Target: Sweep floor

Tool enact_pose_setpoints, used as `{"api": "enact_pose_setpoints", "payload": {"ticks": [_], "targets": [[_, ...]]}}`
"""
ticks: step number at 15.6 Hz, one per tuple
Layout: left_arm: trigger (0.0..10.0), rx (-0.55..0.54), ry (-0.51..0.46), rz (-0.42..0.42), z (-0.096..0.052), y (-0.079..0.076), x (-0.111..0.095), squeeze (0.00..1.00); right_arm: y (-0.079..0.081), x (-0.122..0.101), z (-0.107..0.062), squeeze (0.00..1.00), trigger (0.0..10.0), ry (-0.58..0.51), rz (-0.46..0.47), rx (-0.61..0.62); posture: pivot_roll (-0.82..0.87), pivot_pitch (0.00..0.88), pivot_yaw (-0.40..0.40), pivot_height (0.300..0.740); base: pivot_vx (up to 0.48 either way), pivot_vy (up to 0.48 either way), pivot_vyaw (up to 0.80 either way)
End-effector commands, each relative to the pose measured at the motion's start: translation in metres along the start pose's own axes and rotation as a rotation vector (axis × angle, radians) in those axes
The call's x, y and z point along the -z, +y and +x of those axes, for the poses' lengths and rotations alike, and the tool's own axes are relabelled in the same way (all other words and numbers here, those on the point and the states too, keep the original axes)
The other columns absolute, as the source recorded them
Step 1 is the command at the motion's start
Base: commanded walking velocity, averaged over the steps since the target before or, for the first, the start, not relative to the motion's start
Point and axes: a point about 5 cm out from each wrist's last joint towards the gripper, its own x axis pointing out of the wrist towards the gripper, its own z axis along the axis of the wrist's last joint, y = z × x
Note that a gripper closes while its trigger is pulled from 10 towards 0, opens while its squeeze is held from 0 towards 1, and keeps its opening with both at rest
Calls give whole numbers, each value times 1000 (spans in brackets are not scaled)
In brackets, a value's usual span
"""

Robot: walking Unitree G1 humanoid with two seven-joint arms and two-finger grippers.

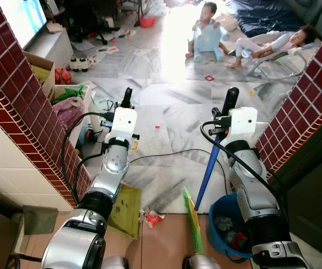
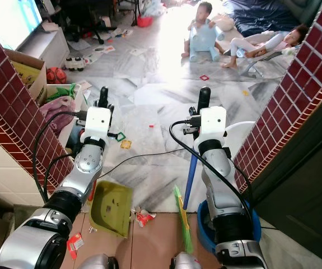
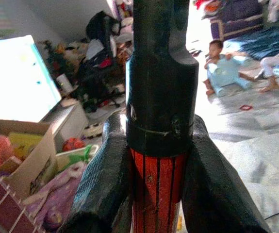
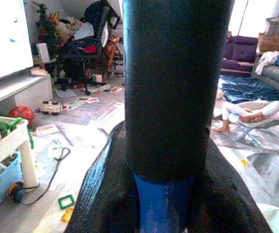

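**Both claws clamped on sweeping tools at the tile threshold**

Lower centre of the head views: a crumpled red-and-white wrapper (image 1: pixel 152 217) lies on the terracotta floor (image 1: pixel 161 241), between the green dustpan (image 2: pixel 111 208) at lower left and the green broom bristles (image 1: pixel 193 221) at lower centre. A blue bucket (image 1: pixel 223 221) sits at lower right, just beside the bristles.

Mid-frame, left: the left claw (image 3: pixel 159 170) is pressed onto the dustpan handle (image 3: pixel 159 145), a red ribbed shaft with a black top end, both fingers (image 3: pixel 105 184) against it.

Mid-frame, right: the right claw (image 4: pixel 163 170) pinches the broom handle (image 1: pixel 208 168), a blue shaft capped by a black grip (image 4: pixel 175 87), which rises upright above the fingers.

Red-tiled walls (image 1: pixel 21 106) flank both sides. Beyond, the grey marble floor (image 1: pixel 166 106) carries scattered toys and papers. Upper left: a cardboard box (image 1: pixel 43 70). Upper right: one child sits and another reclines.
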Motion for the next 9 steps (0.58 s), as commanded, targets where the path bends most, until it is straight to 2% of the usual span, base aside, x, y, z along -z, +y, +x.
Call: {"api": "enact_pose_setpoints", "payload": {"ticks": [1,6,9], "targets": [[10000,-15,-52,29,8,3,-11,0,-2,-7,1,0,10000,-26,-12,-2,-126,0,-6,740,0,0,0],[10000,-9,-38,61,10,-11,-12,0,-5,-8,-1,0,10000,-4,-14,-21,-141,0,-45,740,0,0,0],[10000,21,-27,37,9,-27,-13,0,-2,-7,-1,0,10000,16,6,-35,-157,0,-68,740,0,0,0]]}}
